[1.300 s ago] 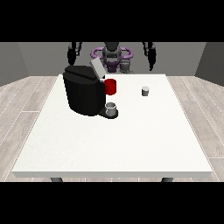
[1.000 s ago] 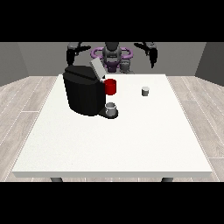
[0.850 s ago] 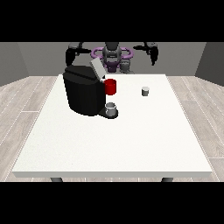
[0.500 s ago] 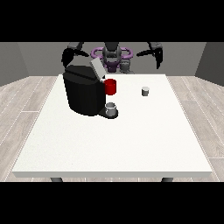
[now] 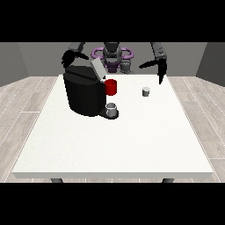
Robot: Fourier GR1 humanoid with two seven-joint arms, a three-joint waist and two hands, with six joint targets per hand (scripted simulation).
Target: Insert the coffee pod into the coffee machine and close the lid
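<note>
A black coffee machine [image 5: 83, 93] stands on the white table [image 5: 114, 140] at the left, its grey lid [image 5: 97, 69] tilted up and a red part [image 5: 111, 87] at its front. A small grey cup [image 5: 112, 109] sits on its base. The small grey coffee pod [image 5: 146, 91] stands on the table to the right. The hand at the view's right [image 5: 159, 68] hangs above and behind the pod, fingers pointing down, touching nothing. The hand at the view's left [image 5: 69, 57] is raised behind the machine's top.
The robot's torso [image 5: 112, 56] stands behind the table's far edge. Wooden floor [image 5: 19, 110] surrounds the table.
Both arms have spread outward and come forward. The hand at the view's right has swung out and down towards the pod; the other hand has shifted left behind the machine.
</note>
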